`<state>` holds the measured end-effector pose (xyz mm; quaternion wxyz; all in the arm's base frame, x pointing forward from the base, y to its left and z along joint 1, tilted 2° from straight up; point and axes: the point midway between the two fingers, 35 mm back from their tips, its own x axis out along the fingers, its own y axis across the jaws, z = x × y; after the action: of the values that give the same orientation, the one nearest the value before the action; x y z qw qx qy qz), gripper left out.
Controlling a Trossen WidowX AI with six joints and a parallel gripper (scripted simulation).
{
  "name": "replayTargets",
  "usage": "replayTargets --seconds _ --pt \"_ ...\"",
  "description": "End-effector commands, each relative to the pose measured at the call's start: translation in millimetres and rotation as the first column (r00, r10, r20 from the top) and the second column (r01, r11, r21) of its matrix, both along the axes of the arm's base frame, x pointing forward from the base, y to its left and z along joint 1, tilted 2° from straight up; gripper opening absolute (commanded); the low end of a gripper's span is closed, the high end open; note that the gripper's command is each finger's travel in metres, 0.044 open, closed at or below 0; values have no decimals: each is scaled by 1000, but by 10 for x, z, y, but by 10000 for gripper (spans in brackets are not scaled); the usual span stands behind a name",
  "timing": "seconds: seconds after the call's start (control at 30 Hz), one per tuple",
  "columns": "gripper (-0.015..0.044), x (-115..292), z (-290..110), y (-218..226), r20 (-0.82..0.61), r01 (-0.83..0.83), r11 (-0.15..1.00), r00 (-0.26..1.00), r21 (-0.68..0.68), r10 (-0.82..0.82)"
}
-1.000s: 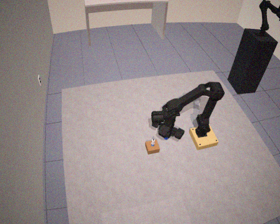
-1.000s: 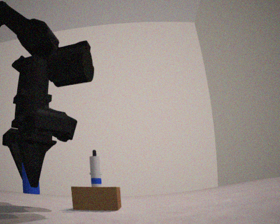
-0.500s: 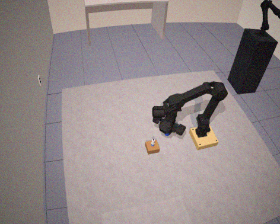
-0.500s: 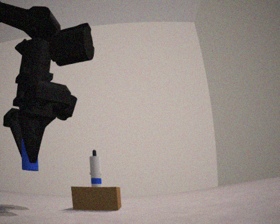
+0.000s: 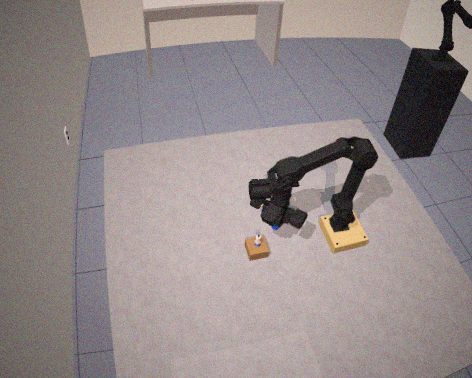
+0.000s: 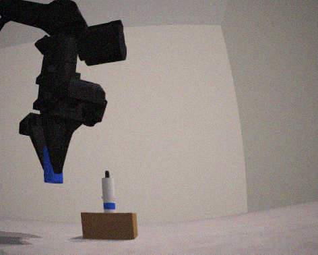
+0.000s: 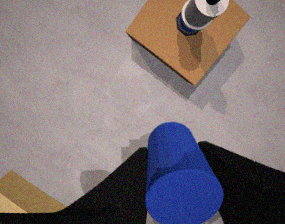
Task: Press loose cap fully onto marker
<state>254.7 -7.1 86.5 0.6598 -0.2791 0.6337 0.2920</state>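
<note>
The white marker (image 5: 258,239) (image 6: 108,190) (image 7: 197,16) with a black tip and a blue band stands upright in the brown holder block (image 5: 257,249) (image 6: 108,226) (image 7: 168,42). My gripper (image 6: 53,170) (image 7: 172,151) points down and is shut on the blue cap (image 5: 275,227) (image 6: 54,177) (image 7: 184,195), holding it upright in the air. In the exterior view the cap is left of the marker, its lower end near the height of the marker's tip. In the wrist view the block and marker are beyond the cap, at the top. The fingers partly hide the cap's sides.
The yellow base plate (image 5: 351,242) (image 7: 28,192) of the arm is right of the block in the top view. A black pedestal (image 5: 424,105) with another dark arm stands far off at the right. A pale table (image 5: 209,12) is at the back.
</note>
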Motion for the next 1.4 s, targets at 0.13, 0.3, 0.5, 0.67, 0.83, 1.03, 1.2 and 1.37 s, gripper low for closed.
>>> replayTargets --seconds 0.13,0.3,0.5,0.67,0.83,1.03,1.2,1.37 --pt "0 147 102 56 3 5 1000 1000 -2 -5" --pt "0 240 163 102 4 6 1000 1000 -2 -6" --pt "0 349 233 160 5 6 1000 1000 -1 -6" --pt "0 438 289 212 6 6 1000 1000 0 -6" --pt "0 523 343 268 7 7 1000 1000 0 -7" --pt "0 622 404 337 8 7 1000 1000 1 -7" --pt "0 677 438 380 8 7 1000 1000 2 -7" --pt "0 678 388 381 8 7 1000 1000 2 -7"
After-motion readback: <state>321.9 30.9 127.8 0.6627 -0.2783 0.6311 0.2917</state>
